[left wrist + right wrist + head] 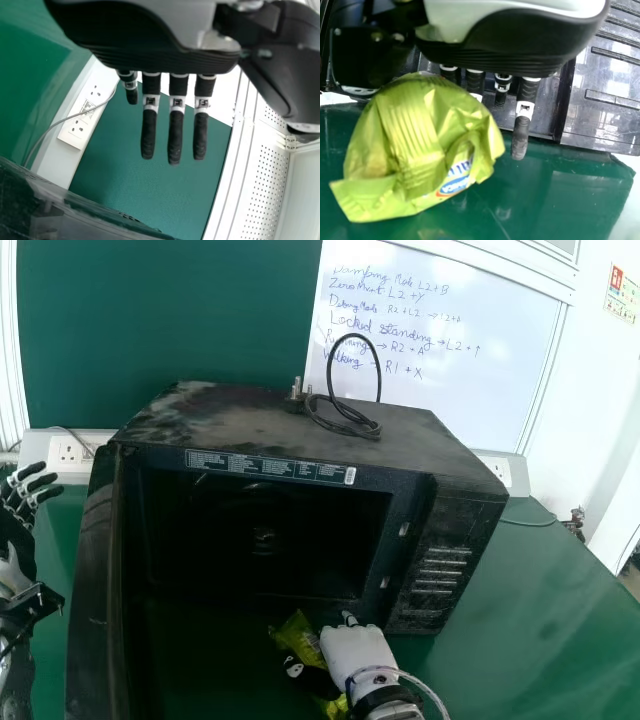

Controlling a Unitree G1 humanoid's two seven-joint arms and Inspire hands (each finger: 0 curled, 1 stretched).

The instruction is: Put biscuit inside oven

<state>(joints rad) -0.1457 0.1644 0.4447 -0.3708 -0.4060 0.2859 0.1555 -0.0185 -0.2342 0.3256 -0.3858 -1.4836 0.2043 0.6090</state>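
Right hand (357, 648), back upward, holds packet (415, 135).

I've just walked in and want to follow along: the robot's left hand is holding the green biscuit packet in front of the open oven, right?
Not quite: the head view shows the right hand holding the green biscuit packet in front of the open oven.

The oven (240, 410) stands open on the green table (540, 610), a black cable (379, 375) looped on its top (rather untidily). The right hand (355, 648) holds a green packet (297, 630) before the opening; the left hand (12, 572) is beside the door (88, 590).
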